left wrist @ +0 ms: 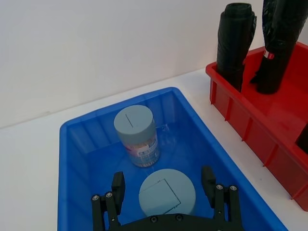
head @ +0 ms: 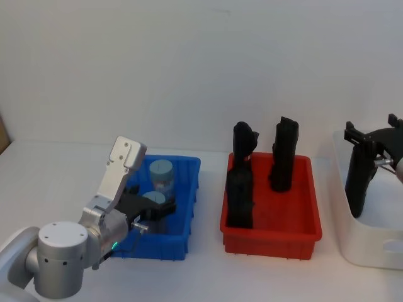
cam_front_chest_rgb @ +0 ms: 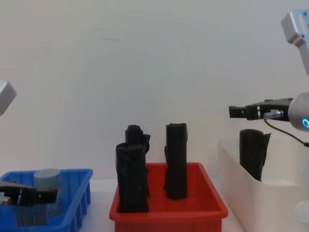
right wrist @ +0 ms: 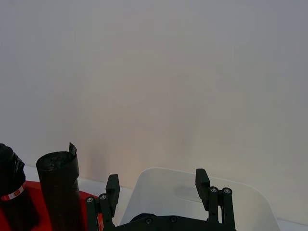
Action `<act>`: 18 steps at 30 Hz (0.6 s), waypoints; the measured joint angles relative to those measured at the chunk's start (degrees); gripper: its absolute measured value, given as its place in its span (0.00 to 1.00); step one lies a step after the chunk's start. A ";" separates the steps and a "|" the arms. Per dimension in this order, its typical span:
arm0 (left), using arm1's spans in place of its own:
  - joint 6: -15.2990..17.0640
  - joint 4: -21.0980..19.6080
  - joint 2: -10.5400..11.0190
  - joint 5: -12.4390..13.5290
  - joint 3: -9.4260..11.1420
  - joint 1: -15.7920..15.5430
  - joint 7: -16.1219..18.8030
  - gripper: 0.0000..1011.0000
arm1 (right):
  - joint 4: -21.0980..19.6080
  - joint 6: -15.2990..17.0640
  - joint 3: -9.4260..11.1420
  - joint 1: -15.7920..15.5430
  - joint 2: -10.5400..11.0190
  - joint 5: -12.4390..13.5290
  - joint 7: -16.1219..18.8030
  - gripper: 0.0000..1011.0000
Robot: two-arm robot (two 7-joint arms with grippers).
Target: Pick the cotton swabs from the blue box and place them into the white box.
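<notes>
My left pincer (left wrist: 163, 185) sat low inside the blue box (left wrist: 72, 159), at the left of the desk (head: 56, 170). Its fingers (left wrist: 118, 185) were spread apart, one on each side of the near tub of cotton swabs (left wrist: 167, 192), with a gap showing on both sides and nothing clamped. That tub stood upright, long axis vertical and grey-blue lid facing up. The far tub of cotton swabs (left wrist: 137, 132) stood just behind it toward the box's far wall, also upright with its lid on top. It carried a printed label band, but I could not read the print. That made two tubs, both in the blue box.

To the right was the red bin (head: 271, 229) with three black rolls (head: 283, 154) standing on end. One wore a small red-and-white band whose writing I could not make out.

My right pincer (right wrist: 157, 182) hung above the white box (right wrist: 240, 202) at the far right, fingers apart and holding nothing. A fourth black roll (cam_front_chest_rgb: 253, 152) stood upright inside that box.
</notes>
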 joint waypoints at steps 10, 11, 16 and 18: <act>0.16 0.26 0.03 -0.73 -0.25 0.80 0.49 0.99 | 0.00 0.00 0.00 0.00 0.00 0.00 0.00 0.99; 0.16 0.28 0.03 -0.76 -0.26 0.84 0.52 0.99 | 0.00 0.00 0.00 0.00 0.00 0.00 0.00 0.99; 0.15 0.35 0.01 -0.91 -0.31 1.02 0.64 0.98 | 0.00 0.00 0.00 0.00 0.00 0.00 0.00 0.99; 0.15 0.37 0.00 -0.94 -0.32 1.05 0.67 0.96 | 0.00 0.00 0.00 0.00 0.00 0.00 0.00 0.99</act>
